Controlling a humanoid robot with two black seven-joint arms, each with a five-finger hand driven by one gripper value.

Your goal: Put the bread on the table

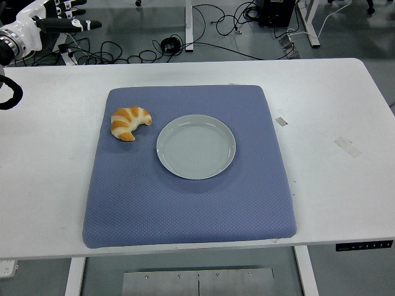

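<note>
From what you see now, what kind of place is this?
Probably a robotics lab: a white height-adjustable table carrying a blue padded mat, black cables loose across the grey floor, and a white-and-black robot hand.
</note>
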